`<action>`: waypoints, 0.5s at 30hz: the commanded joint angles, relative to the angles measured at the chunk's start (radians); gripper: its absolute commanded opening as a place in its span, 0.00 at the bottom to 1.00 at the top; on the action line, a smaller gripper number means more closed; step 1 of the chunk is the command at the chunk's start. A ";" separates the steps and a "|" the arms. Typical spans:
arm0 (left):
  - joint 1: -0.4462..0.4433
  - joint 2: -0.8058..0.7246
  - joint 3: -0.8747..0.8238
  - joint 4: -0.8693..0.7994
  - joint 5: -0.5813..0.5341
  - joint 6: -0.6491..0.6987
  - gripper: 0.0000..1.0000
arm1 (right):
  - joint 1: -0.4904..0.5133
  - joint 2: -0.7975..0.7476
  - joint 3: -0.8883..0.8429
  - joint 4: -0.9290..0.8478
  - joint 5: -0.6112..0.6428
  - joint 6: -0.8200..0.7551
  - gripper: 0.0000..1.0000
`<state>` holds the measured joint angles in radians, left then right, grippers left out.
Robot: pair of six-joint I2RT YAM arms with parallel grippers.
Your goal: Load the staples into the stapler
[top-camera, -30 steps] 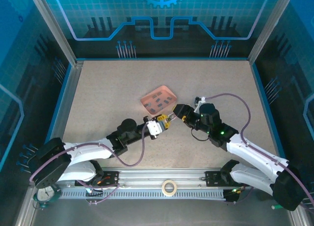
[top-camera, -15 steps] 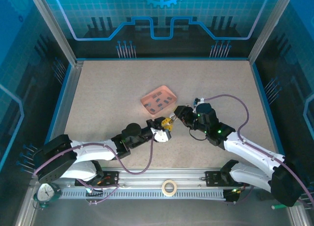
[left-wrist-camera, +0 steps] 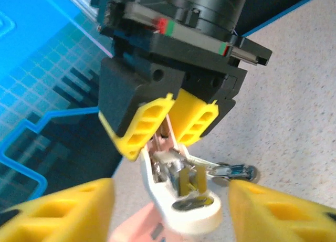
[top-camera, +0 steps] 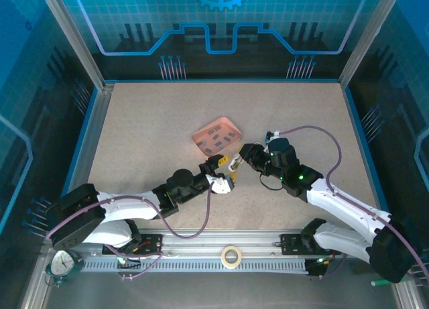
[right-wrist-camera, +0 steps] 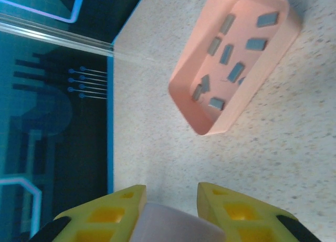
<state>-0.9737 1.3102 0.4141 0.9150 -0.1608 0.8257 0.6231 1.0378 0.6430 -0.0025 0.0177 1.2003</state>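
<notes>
**Stapler (top-camera: 232, 163) in right gripper's (top-camera: 238, 159) grip; staples (top-camera: 218, 140) not yet loaded.**
Top: staples all lie in the pink tray (top-camera: 200, 135), at 11 o'clock from both grippers; the whole loading remains. Left wrist: left gripper (left-wrist-camera: 168, 200) spread wide, holding nothing, stapler between its fingers. Right wrist: jaws closed on the stapler body (right-wrist-camera: 168, 226); staples at 1 o'clock, well apart.

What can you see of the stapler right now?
The stapler is small, white plastic by its look, with a rounded end. It is hinged open: bare metal channel inside, a thin metal arm sticking out sideways. The right gripper clamps its far end between yellow fingers, close to the pink tray.
</notes>
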 commanded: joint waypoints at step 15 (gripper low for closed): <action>0.144 -0.218 -0.042 -0.263 0.004 -0.468 0.82 | -0.421 0.243 0.231 -0.459 -0.200 -0.863 0.26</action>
<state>-0.8459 1.1156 0.3927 0.6991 -0.1864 0.4492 0.2451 1.2369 0.8326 -0.3977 -0.1249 0.5209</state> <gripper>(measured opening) 0.819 0.271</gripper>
